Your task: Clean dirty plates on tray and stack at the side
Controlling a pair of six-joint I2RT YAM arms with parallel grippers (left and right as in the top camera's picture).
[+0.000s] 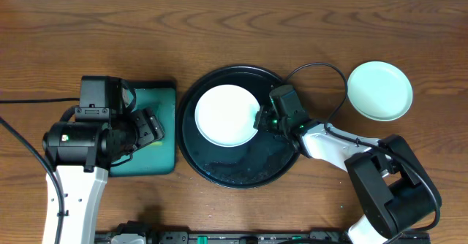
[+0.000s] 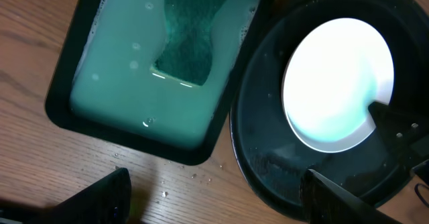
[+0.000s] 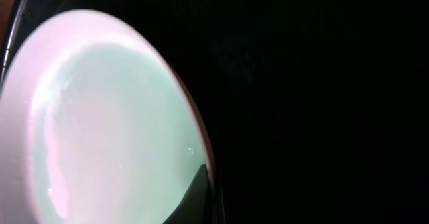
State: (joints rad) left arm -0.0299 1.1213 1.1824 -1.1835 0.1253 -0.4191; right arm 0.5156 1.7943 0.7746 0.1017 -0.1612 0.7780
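Observation:
A white plate (image 1: 225,116) lies on the left half of the round black tray (image 1: 234,172). My right gripper (image 1: 260,120) is at the plate's right rim, shut on it. In the right wrist view one dark fingertip (image 3: 194,197) rests on the inside of the plate (image 3: 107,130), just within the rim. A pale mint plate (image 1: 379,90) sits alone on the table to the right of the tray. My left gripper (image 1: 150,127) hangs open over the right edge of the teal tray (image 1: 157,98), holding nothing.
The teal tray (image 2: 134,83) holds milky liquid and a green sponge (image 2: 191,43). It stands close to the black tray (image 2: 268,163), with a narrow strip of wood between them. The right arm's cable (image 1: 329,72) loops over the table between tray and mint plate.

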